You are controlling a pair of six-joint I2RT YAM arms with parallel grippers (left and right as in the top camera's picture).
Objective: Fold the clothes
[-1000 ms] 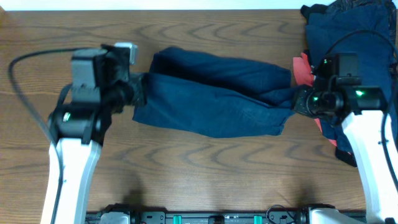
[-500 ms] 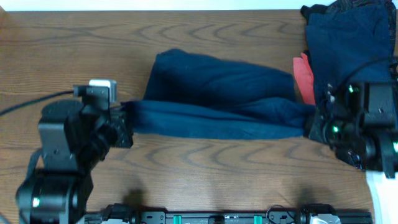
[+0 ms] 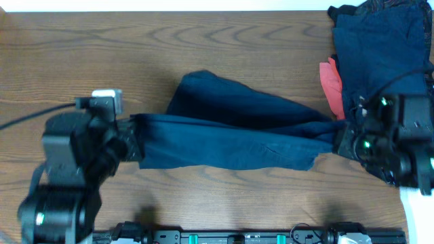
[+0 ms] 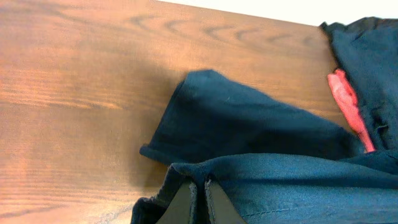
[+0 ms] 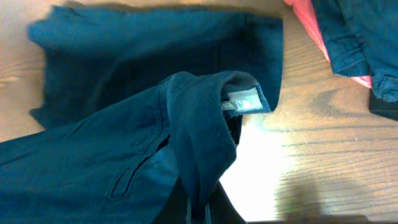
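**A:** What takes up most of the scene?

**B:** A wooden tabletop [image 3: 224, 41]. One pair of navy shorts [image 3: 230, 132] is stretched across its middle from left to right, and the far leg lies flat on the wood.

**A:** Anything else on it?

**B:** There's a pile [image 3: 380, 47] of dark navy clothes in the far right corner. I cannot tell how many pieces are in it. One red piece [image 3: 331, 85] pokes out from its left edge, near the right end of the shorts.

**A:** Does anything block the view?

**B:** The right arm [image 3: 407, 146] covers the near end of the pile.

**A:** And the claws?

**B:** There are two. The left claw [image 3: 132, 139] is clenched on the left end of the shorts. The right claw [image 3: 342, 139] is clenched on the right end, where a fold of waistband shows one small grey label [image 5: 242, 101].
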